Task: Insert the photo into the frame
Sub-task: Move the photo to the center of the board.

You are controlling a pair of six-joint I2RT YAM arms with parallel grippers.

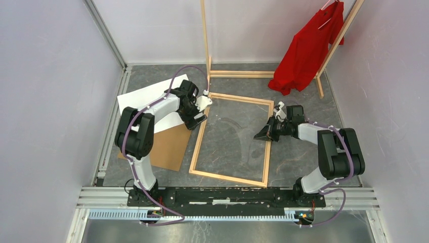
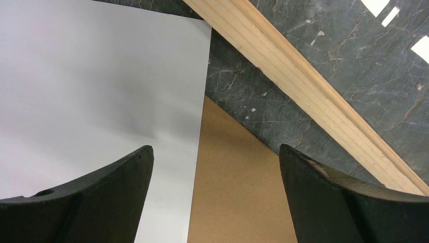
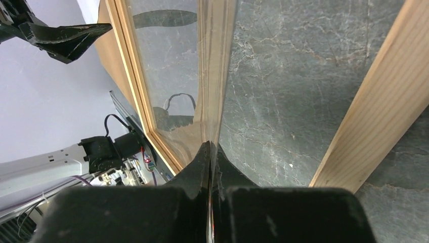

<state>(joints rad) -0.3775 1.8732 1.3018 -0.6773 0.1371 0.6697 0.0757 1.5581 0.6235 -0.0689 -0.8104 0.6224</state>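
Photo (image 1: 146, 96) lies white side up on the tabletop (image 1: 303, 104) left of the frame (image 1: 227, 178), partly over a brown backing board (image 1: 169, 147). Left gripper (image 2: 215, 157) hovers at its edge, jaws spread, probably lining up a grab. Right gripper (image 3: 210, 147) has jaws pinching a clear sheet (image 3: 167, 76), seemingly tilting it up to make room

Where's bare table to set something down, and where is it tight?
Free: the table strip between the frame's far rail and the rack's bar; a thinner strip between its near rail and the arm bases. Crowded: left of the frame, photo and cardboard under the open left fingers; inside it, the right fingers pinch a clear sheet.
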